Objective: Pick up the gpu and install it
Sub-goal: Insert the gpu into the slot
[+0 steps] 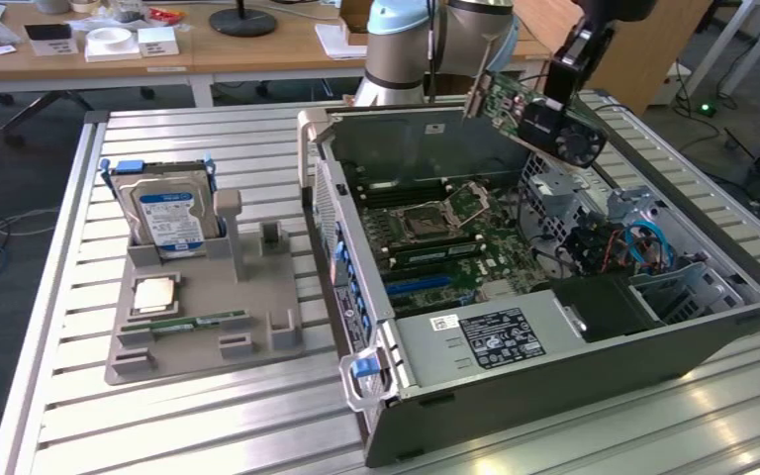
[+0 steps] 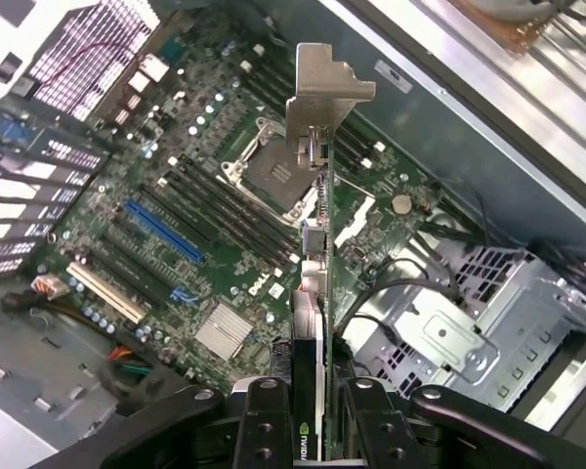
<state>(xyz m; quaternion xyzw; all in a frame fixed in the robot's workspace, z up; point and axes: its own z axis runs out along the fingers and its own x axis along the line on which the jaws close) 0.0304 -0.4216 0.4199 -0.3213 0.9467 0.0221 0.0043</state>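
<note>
Hanging in the air over the open computer case [image 1: 697, 332], the gpu [image 1: 538, 117] is held tilted, clear of the motherboard [image 1: 446, 242]. The end effector [image 1: 558, 94] is clenched on the card's upper edge, over the part of the case nearest the table's far edge. The black fan cooler [image 1: 573, 139] is turned toward the exterior view's right.

In the wrist view the gpu [image 2: 317, 254] is seen edge-on, pinched between the two black fingers [image 2: 264, 430] of the end effector [image 2: 308, 425]. Its silver bracket [image 2: 324, 98] is at the end away from the fingers, pointed toward the case's far wall. Beneath it the processor socket [image 2: 273, 176] and a blue slot [image 2: 161, 230] are visible. Card-to-slot contact is not seen; the card appears well above the slots, but depth is hard to judge.

The case is laid on its side, open face up, on the slatted table [image 1: 155, 426], toward the table edge at the exterior view's right. A grey holder [image 1: 274, 341] is placed near the opposite table edge. A hard drive [image 1: 169, 213] is stood upright in its far end. A small green memory stick [image 1: 202, 321] is laid flat nearer the table's near edge.
</note>
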